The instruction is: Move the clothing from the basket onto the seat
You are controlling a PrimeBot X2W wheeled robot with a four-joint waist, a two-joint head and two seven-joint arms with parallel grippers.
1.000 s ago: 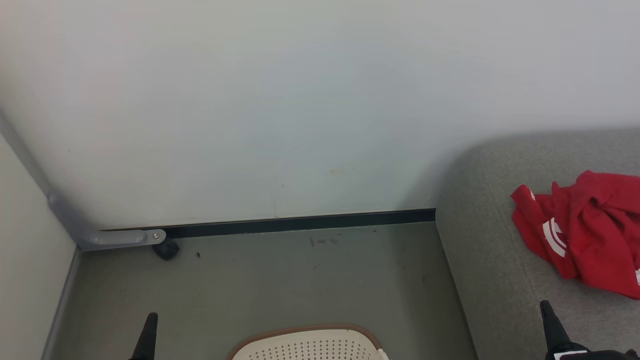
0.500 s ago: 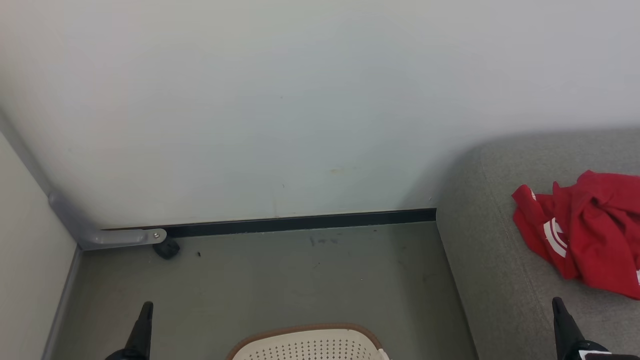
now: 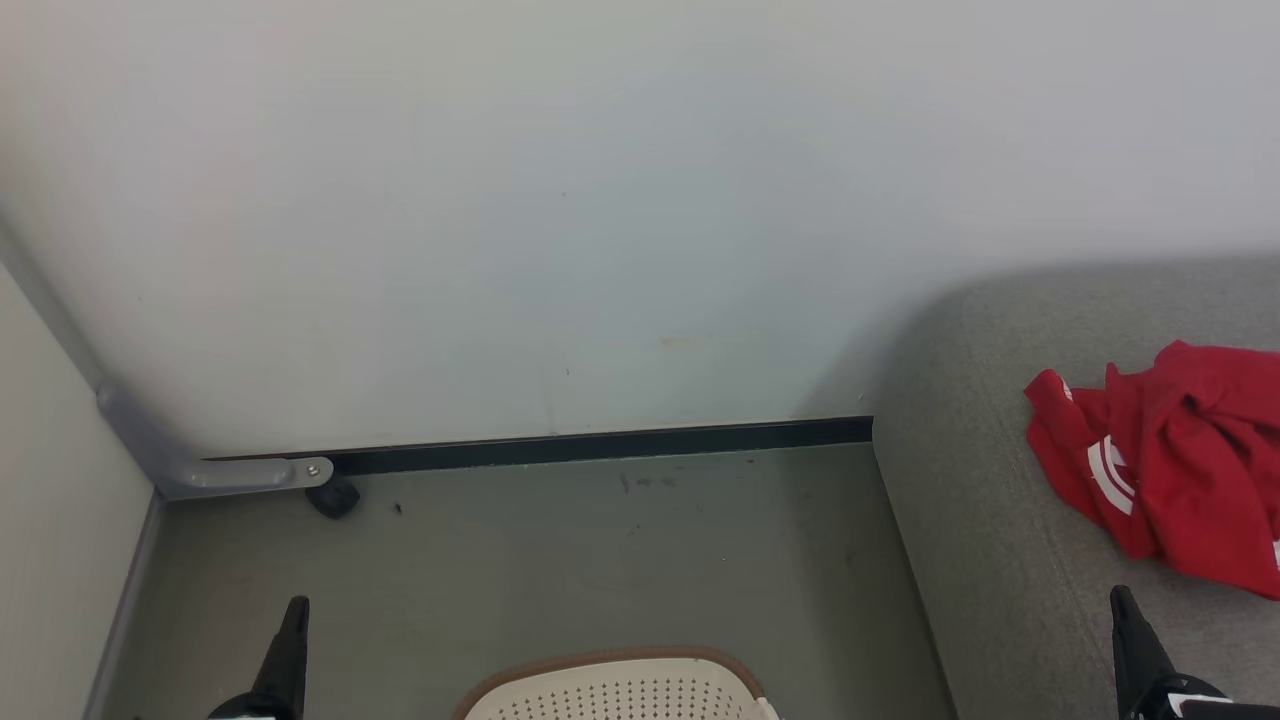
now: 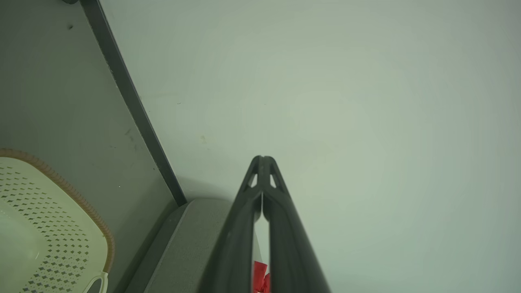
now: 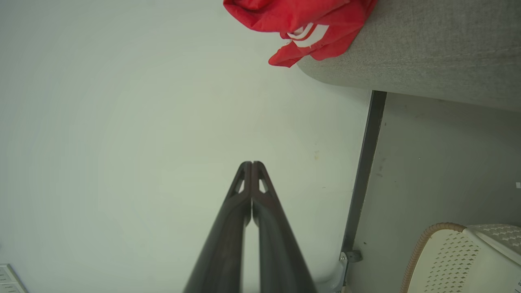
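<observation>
A pale, bare wall (image 3: pixel 560 200) takes up most of the head view, meeting a grey-green floor (image 3: pixel 600 560) along a dark skirting strip (image 3: pixel 600 445). A grey metal bracket (image 3: pixel 240 472) with a small black knob (image 3: pixel 333 497) beside it sits in the left corner. At the right stands the seat (image 3: pixel 980 480), a broad light grey upholstered cushion with a rounded corner and a faint seam line running down near its edge. The clothing (image 3: pixel 1170 460) lies on top of the seat, well in from the rounded corner and cut off by the right edge of the head view. It is a crumpled heap of bright red soft fabric, thrown into deep folds, with short curved white stripes on its near side and a small touch of white at its far tip. The basket (image 3: pixel 620 690) stands on the floor at the bottom of the head view, near the seat's side with a strip of floor between them. It is cream-white plastic dotted with small holes under a brown woven-look rim, and a white handle shows in the left wrist view. The left pincer (image 3: pixel 296 606) rises at the lower left over the floor, and the right pincer (image 3: pixel 1120 595) rises at the lower right over the seat, near the red heap but apart from it. In each wrist view the two long dark fingers are pressed together at their tips, with nothing gripped between them, and point toward the wall.
</observation>
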